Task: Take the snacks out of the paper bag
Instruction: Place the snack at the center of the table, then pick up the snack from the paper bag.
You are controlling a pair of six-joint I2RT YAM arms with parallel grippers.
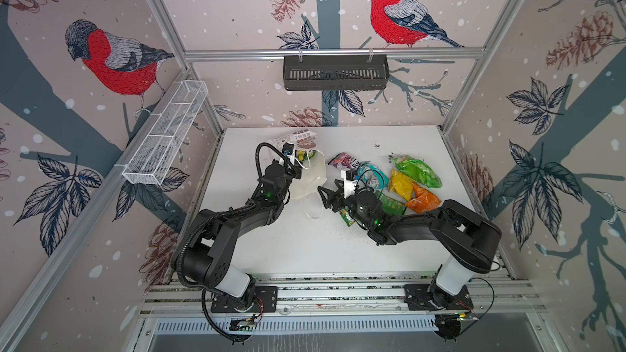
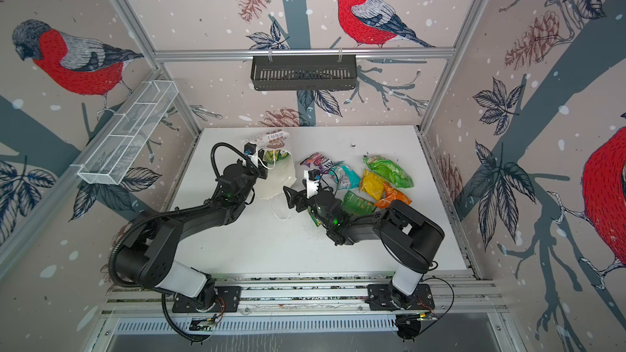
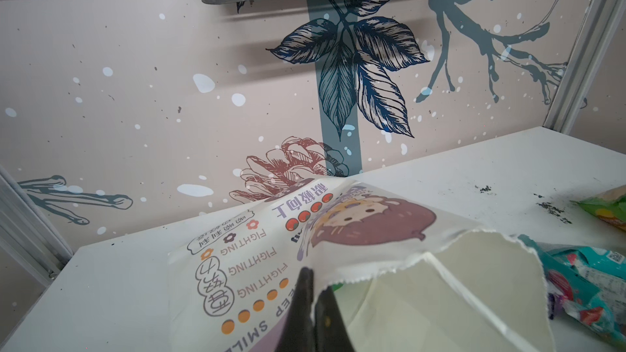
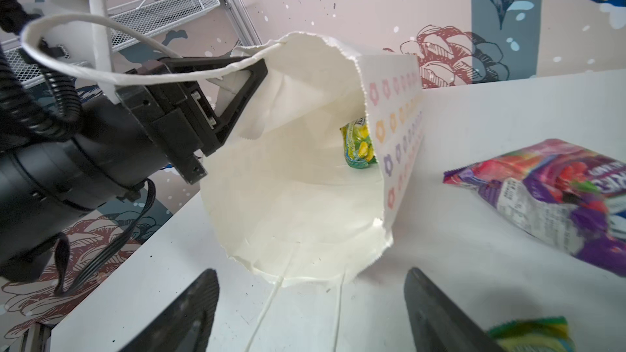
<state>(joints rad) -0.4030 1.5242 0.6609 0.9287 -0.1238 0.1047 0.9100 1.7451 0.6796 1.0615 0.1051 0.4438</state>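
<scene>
left gripper [image 3: 313, 286]: one, pinching the rim of the paper bag [image 1: 310, 177]
paper bag: one, on its side, left of centre on the table [image 1: 305, 248]
snack inside: one green-yellow packet [image 4: 359, 145]
right gripper [image 1: 328, 185]: one, spread, empty, before the bag's mouth
loose snacks [image 1: 399, 186]: seven, clustered right of the bag

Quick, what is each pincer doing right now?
Left pincer: closed, holding the rim of the paper bag.
Right pincer: open, holding nothing, facing the bag's mouth.
</scene>
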